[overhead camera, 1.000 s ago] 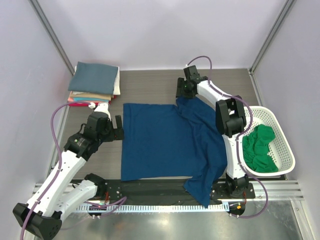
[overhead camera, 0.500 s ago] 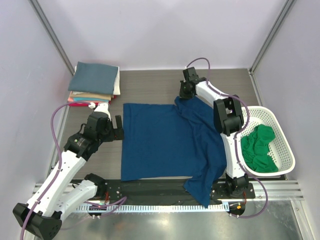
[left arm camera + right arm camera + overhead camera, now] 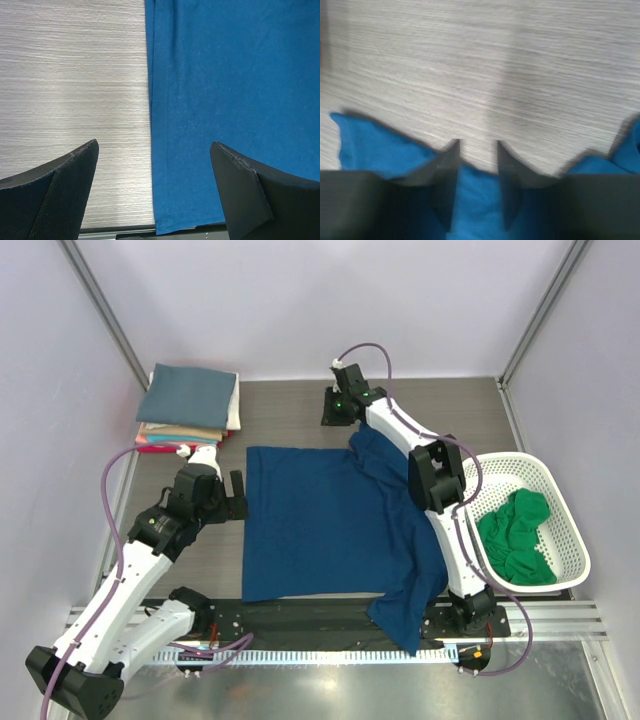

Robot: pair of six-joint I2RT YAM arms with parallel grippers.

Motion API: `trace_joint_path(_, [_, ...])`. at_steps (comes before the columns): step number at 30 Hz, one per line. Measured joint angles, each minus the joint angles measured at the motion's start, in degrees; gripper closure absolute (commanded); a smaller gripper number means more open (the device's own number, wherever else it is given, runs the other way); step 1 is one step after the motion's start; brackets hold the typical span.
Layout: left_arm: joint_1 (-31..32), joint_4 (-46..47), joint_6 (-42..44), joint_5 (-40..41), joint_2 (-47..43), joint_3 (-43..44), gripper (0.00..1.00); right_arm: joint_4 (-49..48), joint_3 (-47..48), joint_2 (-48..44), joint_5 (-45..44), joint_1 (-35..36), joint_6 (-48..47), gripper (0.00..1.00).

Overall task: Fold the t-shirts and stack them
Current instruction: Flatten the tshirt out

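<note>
Your navy blue tee (image 3: 320, 525) lies spread across the middle of the desk (image 3: 290, 415), showing plain blue cloth. Its left side is flat with a straight edge. Its right side is rumpled, with a fold lapped over near the top, and a lower corner hangs past the near edge of the desk.

Your left gripper (image 3: 233, 496) hovers wide open at the tee's left edge. In the left wrist view that hem runs between the two fingers (image 3: 60, 185).

Your right gripper (image 3: 334, 407) sits at the tee's far edge. In the blurred right wrist view its fingers (image 3: 447, 170) stand a narrow gap apart over blue cloth, and you cannot tell whether any is pinched.

The bright green tee (image 3: 518, 535) lies bunched in the white mesh basket (image 3: 560, 490) on the right. The folded tees (image 3: 190, 395) are stacked at the far left corner, slate-blue on top.
</note>
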State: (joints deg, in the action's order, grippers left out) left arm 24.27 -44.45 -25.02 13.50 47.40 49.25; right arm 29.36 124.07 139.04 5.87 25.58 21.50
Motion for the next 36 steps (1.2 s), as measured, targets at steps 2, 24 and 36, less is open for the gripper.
trace_joint_path(2, [0.00,0.00,0.00,0.02,0.00,0.00,0.07,0.37,0.11,-0.02,-1.60,1.01,-0.59,0.41])
trace_joint_path(24, [0.00,0.00,0.00,0.02,-0.02,0.00,0.07,8.50,-3.87,0.50,-18.88,-0.44,-3.43,0.94])
trace_joint_path(36, [-0.02,0.00,0.00,0.02,-0.02,0.00,0.07,6.80,-3.74,0.50,-19.30,3.39,-3.43,0.99])
